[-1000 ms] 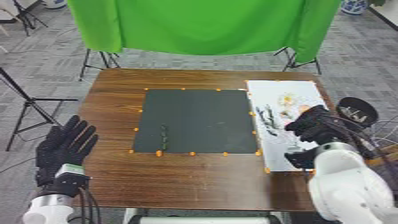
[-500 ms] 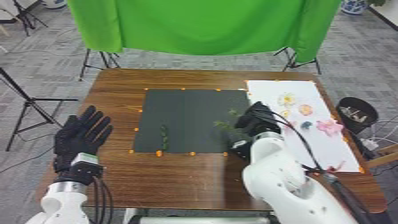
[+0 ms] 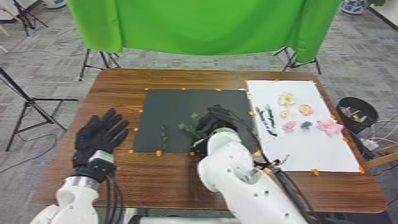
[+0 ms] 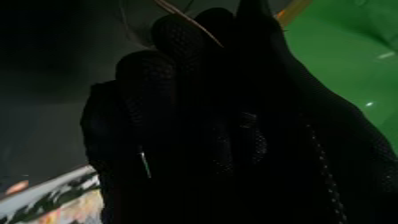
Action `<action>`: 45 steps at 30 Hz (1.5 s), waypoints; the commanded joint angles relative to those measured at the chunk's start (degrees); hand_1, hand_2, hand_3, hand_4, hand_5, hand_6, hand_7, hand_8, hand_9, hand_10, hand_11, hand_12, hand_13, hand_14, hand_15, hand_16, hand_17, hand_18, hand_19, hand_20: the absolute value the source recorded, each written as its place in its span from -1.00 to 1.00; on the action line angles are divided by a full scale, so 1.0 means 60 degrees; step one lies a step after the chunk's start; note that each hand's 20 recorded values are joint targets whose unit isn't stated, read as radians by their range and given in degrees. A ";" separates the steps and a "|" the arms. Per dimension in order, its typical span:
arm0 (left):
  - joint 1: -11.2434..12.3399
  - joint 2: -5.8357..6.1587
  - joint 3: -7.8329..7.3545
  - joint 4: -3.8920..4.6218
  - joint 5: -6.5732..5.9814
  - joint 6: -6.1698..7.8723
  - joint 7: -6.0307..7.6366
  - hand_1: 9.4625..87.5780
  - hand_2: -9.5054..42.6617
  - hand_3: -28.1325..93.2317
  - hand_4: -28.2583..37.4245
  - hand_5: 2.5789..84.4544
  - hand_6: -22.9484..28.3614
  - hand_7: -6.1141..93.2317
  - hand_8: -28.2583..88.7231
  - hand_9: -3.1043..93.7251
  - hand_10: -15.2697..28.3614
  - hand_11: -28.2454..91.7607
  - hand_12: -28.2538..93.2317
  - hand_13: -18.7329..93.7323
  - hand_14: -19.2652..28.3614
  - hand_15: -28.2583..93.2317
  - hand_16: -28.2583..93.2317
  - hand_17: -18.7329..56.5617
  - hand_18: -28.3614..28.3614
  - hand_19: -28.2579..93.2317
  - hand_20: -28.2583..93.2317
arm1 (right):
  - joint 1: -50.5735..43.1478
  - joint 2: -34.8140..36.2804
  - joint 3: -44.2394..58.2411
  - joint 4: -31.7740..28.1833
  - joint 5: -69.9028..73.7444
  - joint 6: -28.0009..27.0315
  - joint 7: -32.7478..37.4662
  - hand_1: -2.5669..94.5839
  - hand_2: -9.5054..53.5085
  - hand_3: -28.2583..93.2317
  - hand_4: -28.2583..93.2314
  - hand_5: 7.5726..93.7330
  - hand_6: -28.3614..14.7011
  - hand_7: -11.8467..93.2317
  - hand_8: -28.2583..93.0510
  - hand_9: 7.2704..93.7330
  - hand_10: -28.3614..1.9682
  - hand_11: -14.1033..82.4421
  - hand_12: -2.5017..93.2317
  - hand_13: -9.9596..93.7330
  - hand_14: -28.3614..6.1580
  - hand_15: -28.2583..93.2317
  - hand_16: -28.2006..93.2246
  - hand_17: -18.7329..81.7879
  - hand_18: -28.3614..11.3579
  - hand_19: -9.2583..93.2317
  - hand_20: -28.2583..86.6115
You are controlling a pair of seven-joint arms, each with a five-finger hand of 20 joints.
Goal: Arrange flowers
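Above the right half of the dark mat is my right hand, its fingers curled round a green sprig whose leaves stick out on the left. In the right wrist view, a thin brown stem crosses the fingertips of my right hand. One slim green stem lies upright on the mat's left part. My left hand, fingers straight, is over the table left of the mat. On the white sheet lie a yellow flower, a pink flower and dark stems.
Orange markers line the mat and sheet on the brown table. A black bin stands beyond the right edge. A green cloth hangs behind the table, with a black tripod at left.
My right hand has travelled left from the white sheet onto the mat, carrying the sprig and uncovering the flowers. My left hand has shifted right and slightly away from the table's front.
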 commanded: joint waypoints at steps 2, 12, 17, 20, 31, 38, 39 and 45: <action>-0.0302 0.0062 0.0208 0.0149 0.0150 0.0000 -0.0528 -0.50 0.09 0.62 -1.00 0.01 0.31 -0.66 -0.66 -0.20 0.45 -0.09 -0.38 -0.20 0.53 0.16 -0.68 -0.68 0.54 0.09 -0.40 | -0.0072 -0.0776 -0.0129 0.0560 -0.0392 0.0156 0.0335 0.15 -1.00 0.72 -0.91 0.61 0.09 -0.15 -0.40 0.88 -0.09 -0.43 -0.12 0.47 -0.40 0.54 -0.03 -0.06 -1.00 0.78 0.30; -0.0281 0.0087 0.0195 0.0150 0.0076 0.0010 -0.0293 -0.50 0.09 0.61 -1.00 0.01 0.31 -0.65 -0.66 -0.20 0.45 -0.09 -0.38 -0.20 0.53 0.16 -0.68 -0.68 0.54 0.09 -0.40 | -0.0022 -0.0607 -0.0315 0.0250 -0.0319 0.0274 0.0164 0.12 -1.00 0.70 -0.91 0.57 0.03 -0.28 -0.46 0.80 -0.17 -0.35 -0.25 0.45 -0.42 0.57 -0.12 -0.06 -1.00 0.77 0.34; -0.0275 0.0131 0.0139 0.0147 0.0077 -0.0018 -0.0206 -0.49 0.09 0.62 -1.00 0.01 0.31 -0.65 -0.66 -0.20 0.45 -0.09 -0.38 -0.20 0.53 0.16 -0.68 -0.67 0.54 0.09 -0.40 | 0.0180 -0.0328 -0.0518 0.0032 -0.0106 0.0240 0.0336 0.09 -1.00 0.70 -0.91 0.56 0.02 -0.32 -0.47 0.77 -0.19 -0.33 -0.28 0.44 -0.43 0.57 -0.13 -0.07 -1.00 0.77 0.34; -0.0161 0.0162 0.0067 0.0080 0.0044 0.0036 -0.0038 -0.49 0.09 0.62 -1.00 0.01 0.31 -0.65 -0.66 -0.21 0.45 -0.09 -0.38 -0.20 0.53 0.16 -0.68 -0.67 0.53 0.09 -0.41 | 0.0365 -0.0117 -0.0720 -0.0168 0.0068 -0.0067 0.0249 0.06 -1.00 0.72 -0.89 0.55 0.01 -0.36 -0.48 0.76 -0.22 -0.29 -0.32 0.44 -0.44 0.57 -0.14 -0.07 -1.00 0.76 0.35; -0.0294 0.0085 0.0304 -0.0008 -0.0069 0.0135 0.0485 -0.49 0.06 0.62 -1.00 0.01 0.31 -0.65 -0.66 -0.21 0.45 -0.09 -0.38 -0.21 0.53 0.17 -0.68 -0.67 0.53 0.09 -0.41 | 0.0582 0.0778 -0.1002 -0.0943 -0.1240 -0.0579 -0.0352 -0.04 -1.00 0.77 -0.89 0.50 0.03 -0.44 -0.65 0.68 -0.34 -0.19 -0.50 0.44 -0.44 0.56 -0.15 -0.07 -1.00 0.75 0.35; 0.0065 -0.0076 -0.0068 0.0209 -0.0162 -0.0321 0.0735 -0.48 0.06 0.62 -1.00 0.01 0.31 -0.65 -0.66 -0.21 0.45 -0.09 -0.38 -0.21 0.53 0.17 -0.68 -0.67 0.53 0.09 -0.41 | 0.0805 0.1321 -0.1108 -0.1296 -0.0732 -0.0675 -0.0866 -0.08 -1.00 0.77 -0.88 0.50 0.02 -0.45 -0.71 0.67 -0.36 -0.19 -0.52 0.43 -0.45 0.56 -0.14 -0.07 -1.00 0.75 0.35; 0.0153 -0.0082 -0.0117 0.0154 -0.0211 -0.0343 0.0867 -0.49 0.06 0.62 -1.00 0.01 0.31 -0.65 -0.66 -0.21 0.45 -0.09 -0.38 -0.21 0.53 0.17 -0.68 -0.67 0.53 0.09 -0.41 | 0.0818 0.1502 -0.1043 -0.1425 -0.0899 -0.0753 -0.0921 -0.09 -1.00 0.76 -0.88 0.50 0.02 -0.45 -0.72 0.66 -0.37 -0.20 -0.53 0.43 -0.45 0.55 -0.15 -0.08 -1.00 0.74 0.35; 0.0577 -0.0138 -0.0566 -0.0021 -0.0224 -0.0608 0.0970 -0.49 0.07 0.61 -1.00 0.01 0.31 -0.66 -0.66 -0.21 0.45 -0.09 -0.38 -0.21 0.53 0.17 -0.68 -0.67 0.53 0.09 -0.41 | 0.0358 0.2452 0.0516 -0.1769 -0.1901 -0.2110 -0.0904 -0.12 -1.00 0.76 -0.86 0.42 -0.01 -0.47 -0.72 0.52 -0.45 -0.29 -0.56 0.38 -0.48 0.52 -0.16 -0.12 -1.00 0.71 0.34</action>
